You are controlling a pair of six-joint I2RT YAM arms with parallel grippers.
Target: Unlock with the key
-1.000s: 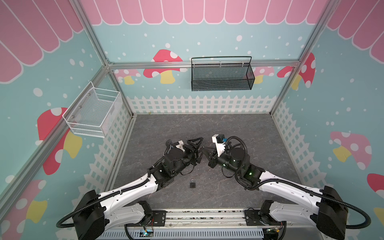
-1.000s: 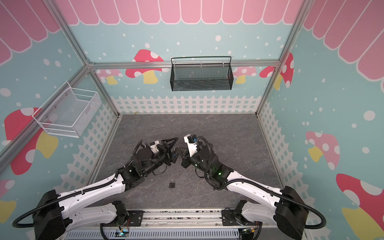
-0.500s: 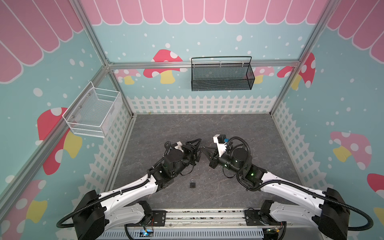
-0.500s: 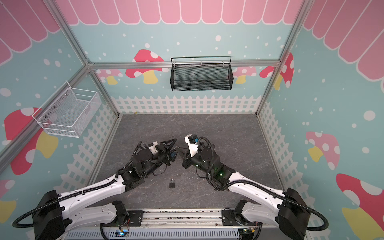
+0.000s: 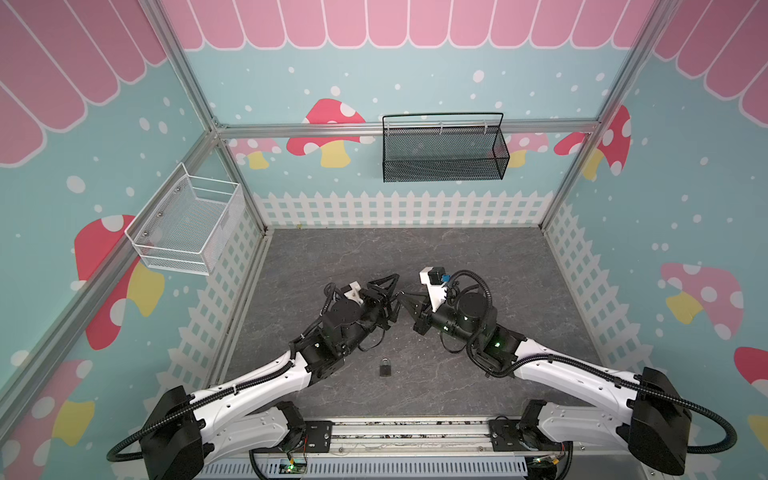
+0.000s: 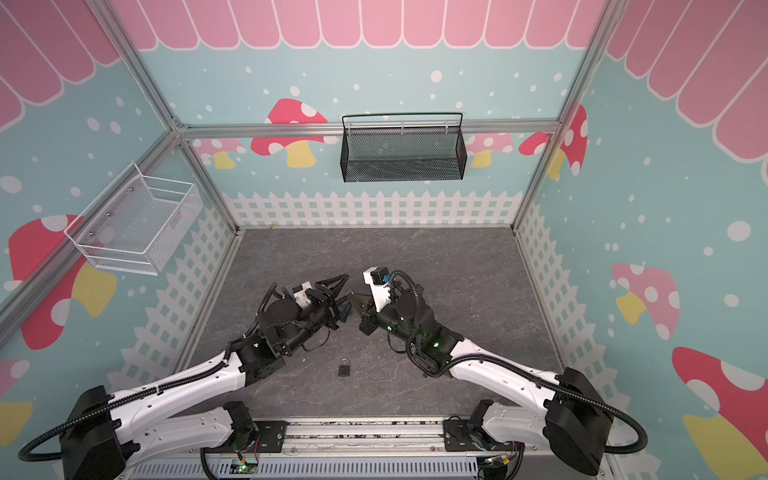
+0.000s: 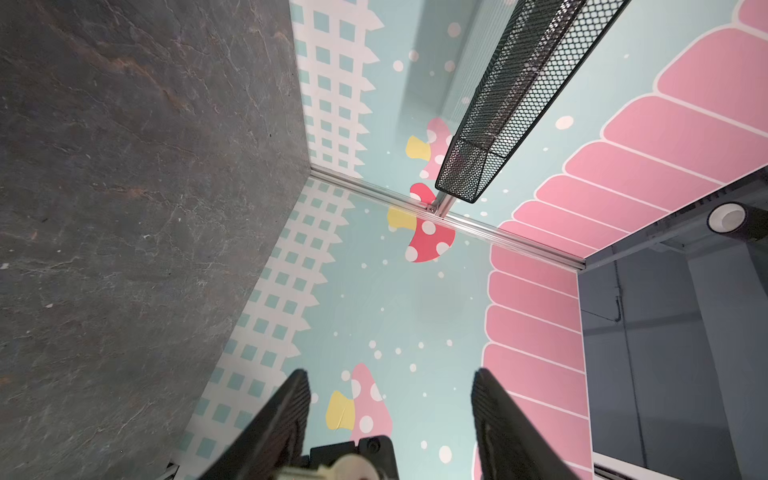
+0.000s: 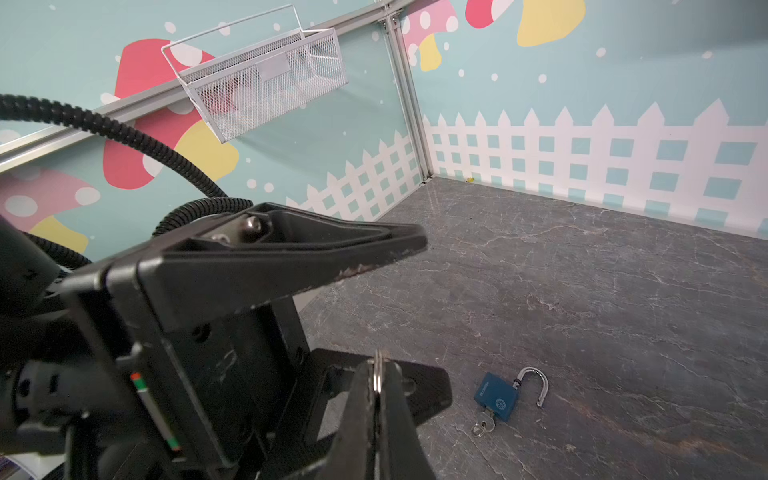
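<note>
The padlock (image 8: 496, 401) lies on the counter (image 8: 582, 291), shackle swung open, key (image 8: 484, 424) in its base. My left pincer (image 7: 388, 374) is released and empty. My right pincer (image 5: 402, 296) is clenched on a metal ring (image 8: 377, 376). Their tips sit close together, so I'd part them slowly and stay clear of the lock.

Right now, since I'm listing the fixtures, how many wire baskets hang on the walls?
2. The black basket hangs on the back wall, the white basket on the left wall.

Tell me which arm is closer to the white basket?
Left. The left arm is on the side where the white basket hangs; the right arm is farther across the floor.
</note>
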